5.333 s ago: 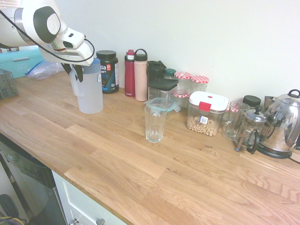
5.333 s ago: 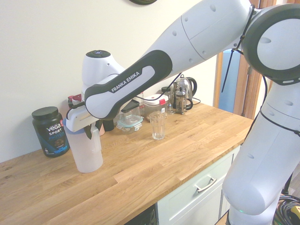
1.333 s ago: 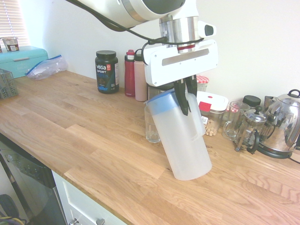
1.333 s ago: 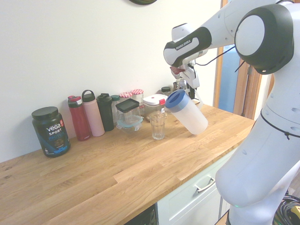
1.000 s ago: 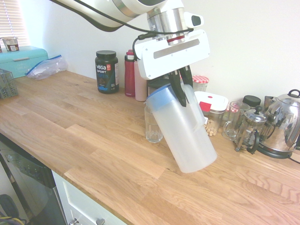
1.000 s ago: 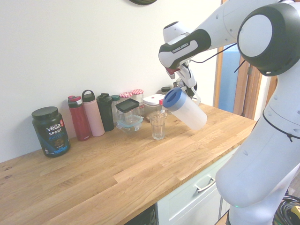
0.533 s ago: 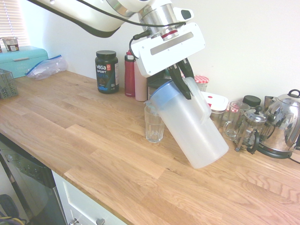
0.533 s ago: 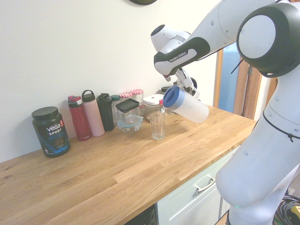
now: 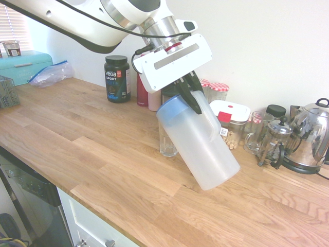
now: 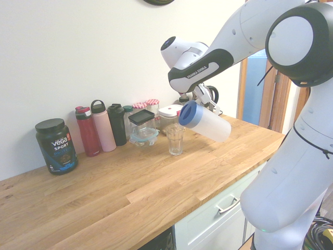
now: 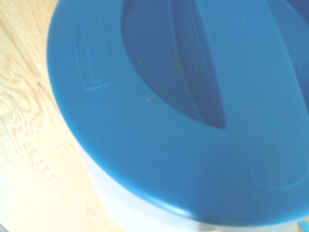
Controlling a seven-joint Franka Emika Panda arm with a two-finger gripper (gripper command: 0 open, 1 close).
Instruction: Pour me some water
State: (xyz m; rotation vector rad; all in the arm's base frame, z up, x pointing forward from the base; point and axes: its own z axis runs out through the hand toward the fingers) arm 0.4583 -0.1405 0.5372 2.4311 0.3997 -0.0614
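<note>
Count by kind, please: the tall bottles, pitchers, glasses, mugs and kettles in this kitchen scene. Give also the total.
tall bottles: 3 (red bottle, pink bottle, dark bottle)
pitcher: 1
glass: 1
mug: 1
kettle: 1
total: 7

Bright even daylight, soft shadows, wrist view blurred, wide-angle edge distortion

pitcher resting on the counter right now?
No. The pitcher hangs tilted in the hand, clear of the counter, lid toward the glass.
</note>
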